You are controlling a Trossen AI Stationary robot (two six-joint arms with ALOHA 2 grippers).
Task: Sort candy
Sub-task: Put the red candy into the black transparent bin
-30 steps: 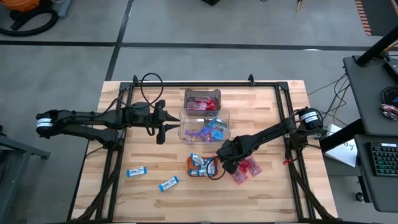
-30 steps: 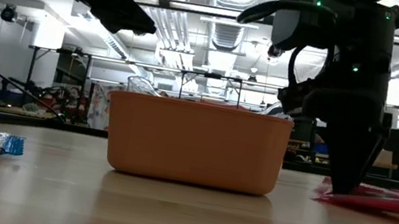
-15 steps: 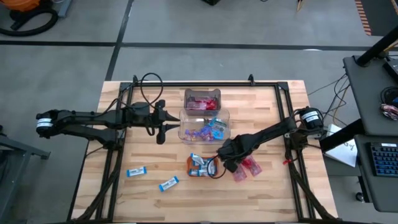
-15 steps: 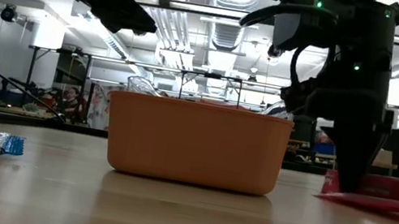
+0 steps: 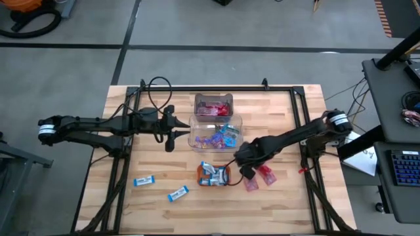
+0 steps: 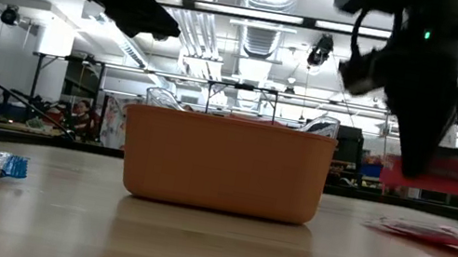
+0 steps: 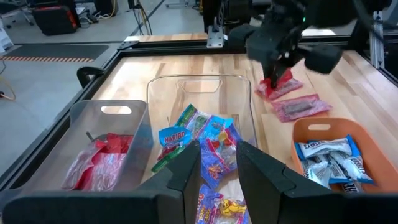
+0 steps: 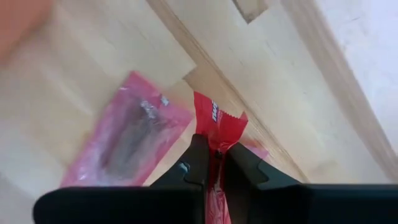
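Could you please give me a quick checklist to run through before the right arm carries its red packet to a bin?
1. Right gripper shut on the red packet: ok.
2. Packet lifted off the table: ok, low view shows it in the air.
3. Second red packet left lying flat, not dragged along: ok.
4. Bin with red candy has room: ok.
5. Left gripper hovers over the mixed-candy bin, beside the route: cannot tell if clear.
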